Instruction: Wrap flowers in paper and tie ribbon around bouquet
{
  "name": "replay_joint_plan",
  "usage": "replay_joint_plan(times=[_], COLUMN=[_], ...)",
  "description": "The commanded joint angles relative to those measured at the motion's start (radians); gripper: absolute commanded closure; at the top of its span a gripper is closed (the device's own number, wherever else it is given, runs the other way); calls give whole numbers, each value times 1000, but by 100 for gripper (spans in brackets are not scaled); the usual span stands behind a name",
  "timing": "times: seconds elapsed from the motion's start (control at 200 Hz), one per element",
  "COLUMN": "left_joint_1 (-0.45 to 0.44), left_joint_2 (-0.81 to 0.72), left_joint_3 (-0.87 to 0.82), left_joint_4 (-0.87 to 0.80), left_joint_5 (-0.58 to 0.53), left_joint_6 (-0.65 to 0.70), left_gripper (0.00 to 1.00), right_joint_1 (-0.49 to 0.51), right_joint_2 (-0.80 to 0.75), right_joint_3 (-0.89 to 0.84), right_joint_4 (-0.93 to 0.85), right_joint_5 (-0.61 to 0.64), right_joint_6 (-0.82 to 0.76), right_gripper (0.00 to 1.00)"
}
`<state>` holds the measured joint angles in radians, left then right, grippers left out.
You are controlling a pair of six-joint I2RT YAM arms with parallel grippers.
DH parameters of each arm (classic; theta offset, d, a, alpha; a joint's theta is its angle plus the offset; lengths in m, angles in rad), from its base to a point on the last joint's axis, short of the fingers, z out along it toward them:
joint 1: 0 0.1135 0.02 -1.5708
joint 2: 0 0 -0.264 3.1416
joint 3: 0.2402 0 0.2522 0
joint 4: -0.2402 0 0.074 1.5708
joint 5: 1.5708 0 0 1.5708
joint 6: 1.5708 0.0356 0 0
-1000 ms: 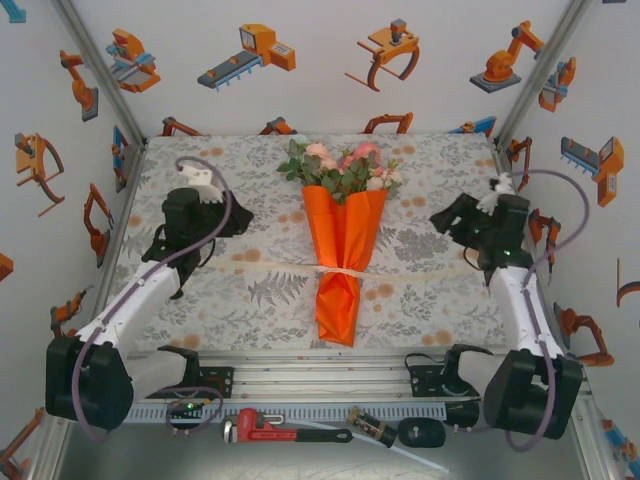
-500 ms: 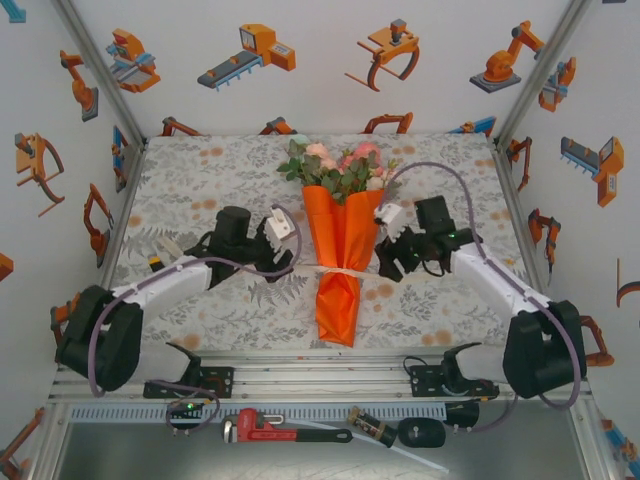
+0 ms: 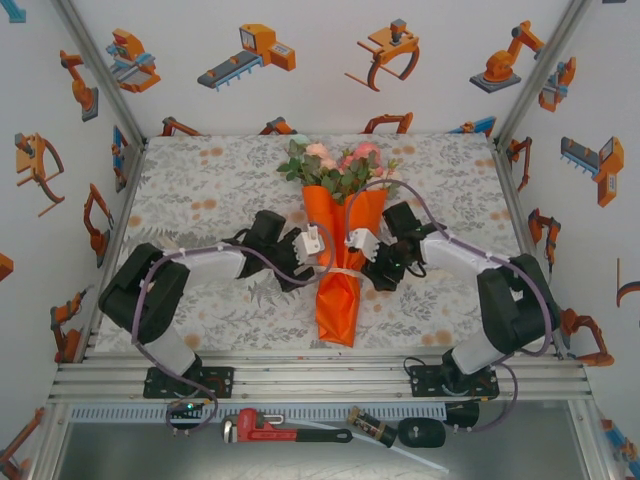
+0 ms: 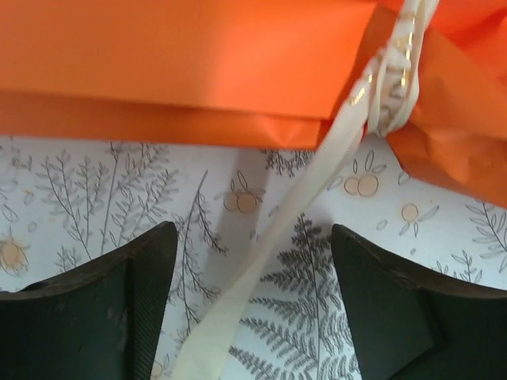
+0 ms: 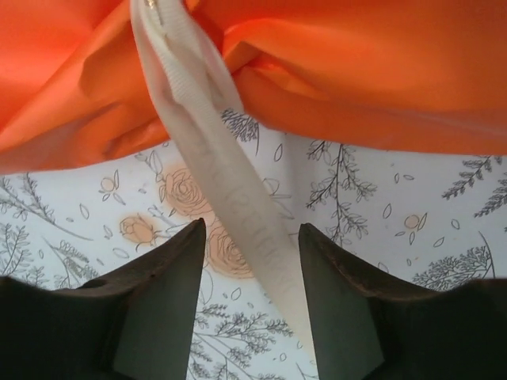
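- Red pipe wrench (image 3: 270, 428): lies on the metal ledge in front of the table (image 3: 200, 180), at the near edge of the overhead view, right beside a few other items.
- Bouquet (image 3: 342, 262): lies flat at the middle of the table, with its pointed foot towards the near edge and its head towards the back wall.
- Left tool (image 3: 316, 262): sits just beside the left flank of the cone, at the level of the tie. In the wrist view its jaws (image 4: 253, 261) are spread wide, gripping nothing, and a free tail of ribbon (image 4: 317, 190) runs across the patterned cloth between them.
- Right tool (image 3: 366, 266): sits just beside the right flank of the cone. In the wrist view its jaws (image 5: 249, 253) are parted and not clamped. The other ribbon tail (image 5: 214, 158) lies in the gap, close to the right-hand finger.
- Ribbon (image 3: 340, 271): circles the narrow waist of the cone, and one tail leaves on each side.
- Paper (image 3: 345, 225): a bright orange cone, creased where the ribbon gathers it (image 4: 182, 55) (image 5: 356, 71).
- Flowers (image 3: 340, 165): pink and cream blooms with green leaves, which fan out of the wide far end of the cone.
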<state>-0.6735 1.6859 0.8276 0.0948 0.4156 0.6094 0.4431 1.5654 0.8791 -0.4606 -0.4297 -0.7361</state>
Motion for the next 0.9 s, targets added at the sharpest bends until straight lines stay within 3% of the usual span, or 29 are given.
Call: replay_joint_plan(times=[0.0,0.055,0.15,0.19,0.27,0.441,0.626,0.771,0.896], left_joint_1=[-11,-13,-15,-14,-17,-21,-20,-9,29], left_joint_2=[28,26,1,-19,-75,-183,-198,-191,-184], left_joint_3=[21,15,-15,-41,-110,-174,-223,-258,-321], left_joint_4=[13,16,23,50,161,314,431,477,544], left_joint_5=[8,3,-21,-32,-74,-278,-328,-370,-404], left_joint_6=[20,17,15,6,-55,-374,-621,-752,-836], left_gripper=[39,58,100,100,100,100,100,100,100], right_joint_1=[4,3,2,-4,-23,-28,-33,-43,-66], right_joint_2=[22,24,16,7,-20,-106,-186,-168,-184], right_joint_3=[12,5,7,9,7,-10,-87,-63,-146], right_joint_4=[43,49,56,66,96,216,395,285,337], right_joint_5=[-19,-20,-29,-38,-58,164,394,557,576], right_joint_6=[-16,-17,8,35,109,431,883,1176,1319], right_gripper=[69,76,92,100,100,100,100,100,100])
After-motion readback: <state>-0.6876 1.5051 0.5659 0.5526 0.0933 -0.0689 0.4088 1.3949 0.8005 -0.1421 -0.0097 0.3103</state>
